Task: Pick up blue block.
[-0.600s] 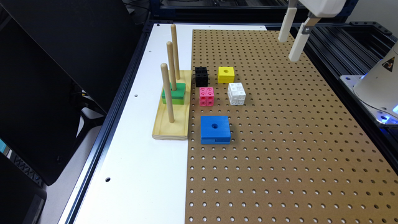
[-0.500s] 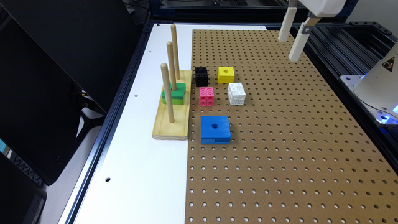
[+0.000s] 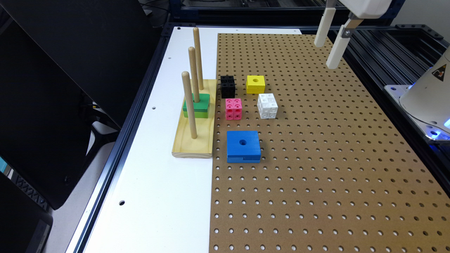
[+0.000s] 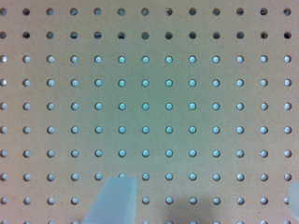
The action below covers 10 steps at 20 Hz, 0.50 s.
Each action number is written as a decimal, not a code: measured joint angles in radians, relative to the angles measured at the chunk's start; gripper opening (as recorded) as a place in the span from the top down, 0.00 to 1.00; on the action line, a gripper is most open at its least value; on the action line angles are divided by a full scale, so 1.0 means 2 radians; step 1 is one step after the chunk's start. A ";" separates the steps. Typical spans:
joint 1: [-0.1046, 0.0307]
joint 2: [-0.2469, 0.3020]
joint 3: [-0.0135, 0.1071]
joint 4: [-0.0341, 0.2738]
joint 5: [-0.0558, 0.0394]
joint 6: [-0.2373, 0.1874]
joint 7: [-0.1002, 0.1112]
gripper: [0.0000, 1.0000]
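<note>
I have the gripper high in the upper right of the exterior view, hanging over bare pegboard with nothing between its fingers. In the wrist view one finger sits low in the frame and the other barely peeks in at the right edge, a wide stretch of perforated board between them, so I read them as spread apart and empty.

The blue block lies flat on the desk near the middle of the exterior frame, well apart from the gripper, down and to the left of it. Its round hole faces up and the notch shows on the face toward the bottom of the frame. The wooden peg stand sits just beside it on the left, and the pink cube and white cube are close above it in the picture.

To do this step well, I judge I should carry the gripper across while it is high, centre over the hole, then drop straight down. I would set the fingers across the block's upper and lower faces as pictured, since the left side is crowded by the stand. The slab looks wide, so the fingers likely need their full spread. I would close on the flat faces, clear of the notch if I can, and lift vertically to avoid nudging the cubes.
</note>
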 joint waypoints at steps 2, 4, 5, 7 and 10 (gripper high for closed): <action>0.001 0.000 0.002 0.001 0.0002 0.002 0.001 0.00; 0.005 0.000 0.004 0.002 0.0004 0.005 0.006 0.00; 0.008 0.001 0.005 0.003 0.0005 0.007 0.009 0.00; 0.011 0.001 0.006 0.003 0.0006 0.009 0.012 0.00; 0.013 0.001 0.006 0.004 0.0006 0.009 0.013 0.00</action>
